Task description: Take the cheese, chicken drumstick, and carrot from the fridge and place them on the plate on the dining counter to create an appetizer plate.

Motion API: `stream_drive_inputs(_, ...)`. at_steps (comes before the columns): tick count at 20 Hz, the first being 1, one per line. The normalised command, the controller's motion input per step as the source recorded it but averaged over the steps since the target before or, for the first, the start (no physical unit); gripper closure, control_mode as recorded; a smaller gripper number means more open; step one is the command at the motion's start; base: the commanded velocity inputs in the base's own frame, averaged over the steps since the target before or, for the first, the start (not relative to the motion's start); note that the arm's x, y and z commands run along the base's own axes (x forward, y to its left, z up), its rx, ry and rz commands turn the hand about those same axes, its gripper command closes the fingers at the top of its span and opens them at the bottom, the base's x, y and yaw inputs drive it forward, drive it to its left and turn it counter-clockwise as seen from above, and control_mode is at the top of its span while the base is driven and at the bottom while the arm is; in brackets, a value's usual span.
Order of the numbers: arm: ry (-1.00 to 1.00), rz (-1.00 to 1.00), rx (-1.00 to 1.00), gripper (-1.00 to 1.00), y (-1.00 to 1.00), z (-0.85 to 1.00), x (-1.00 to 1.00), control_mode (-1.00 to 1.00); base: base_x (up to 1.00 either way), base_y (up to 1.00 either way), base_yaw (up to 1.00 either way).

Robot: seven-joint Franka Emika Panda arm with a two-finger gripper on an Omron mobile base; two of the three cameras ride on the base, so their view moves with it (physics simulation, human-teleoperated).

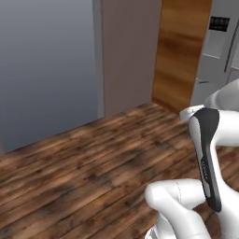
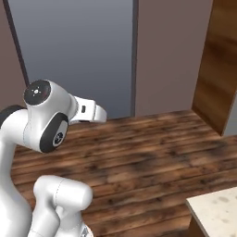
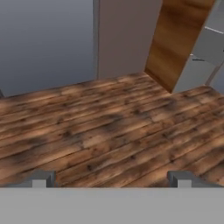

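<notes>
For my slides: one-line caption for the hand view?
Open pincer empty above wood floor, grey fridge at far right.

Fridge [image 1: 218, 51] at the far upper right of the left base view: tall grey cabinet, doors shut, with a dark vertical handle and a small dark panel high on the front, set just beside a wood-panelled wall. Dining counter [image 2: 216, 209] at the lower right corner of the right base view (one speckled beige corner in sight), bare.
</notes>
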Motion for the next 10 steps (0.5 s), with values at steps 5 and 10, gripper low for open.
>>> stream_drive_inputs(5,0.00,0.00,0.00,-1.00,0.00,0.00,0.00,1.00,0.41,-0.42,-0.16)
stream_drive_inputs(10,0.00,0.00,0.00,-1.00,0.00,0.00,0.00,1.00,0.41,-0.27,-0.27)
